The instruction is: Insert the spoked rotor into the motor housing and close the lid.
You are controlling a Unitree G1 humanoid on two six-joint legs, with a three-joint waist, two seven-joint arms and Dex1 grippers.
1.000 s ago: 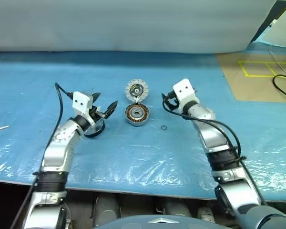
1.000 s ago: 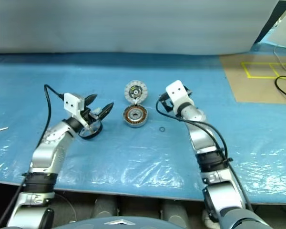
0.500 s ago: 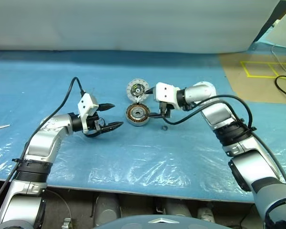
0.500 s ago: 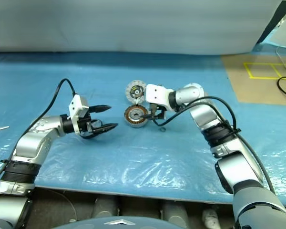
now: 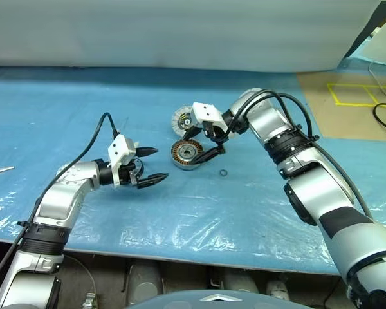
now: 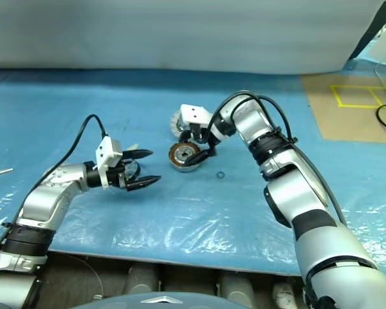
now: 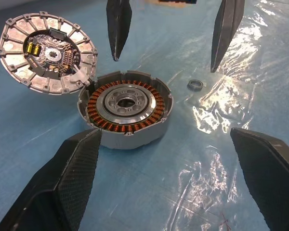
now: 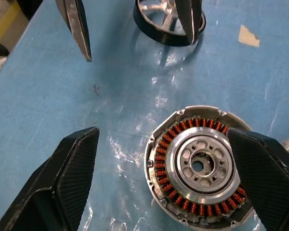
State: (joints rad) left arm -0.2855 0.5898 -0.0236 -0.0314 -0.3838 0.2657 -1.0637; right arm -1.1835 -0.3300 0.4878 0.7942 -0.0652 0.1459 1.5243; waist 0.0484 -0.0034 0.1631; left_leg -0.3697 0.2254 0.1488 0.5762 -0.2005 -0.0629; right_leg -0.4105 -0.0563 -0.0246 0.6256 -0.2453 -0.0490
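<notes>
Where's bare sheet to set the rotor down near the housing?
Bare blue sheet lies on the robot's side of the motor housing, between the left gripper and the small black ring. It is crowded right at the housing: the lid touches its far edge and the open right gripper hangs over it.

R claw (image 5: 209,143) swung in from R side of counter, wrist turned; now pointing down-left over motor housing (image 5: 186,154), fingers spread. L claw (image 5: 151,165) shifted closer in, still by spoked rotor (image 8: 169,21), turned to aim twd housing. Parts unmoved.
</notes>
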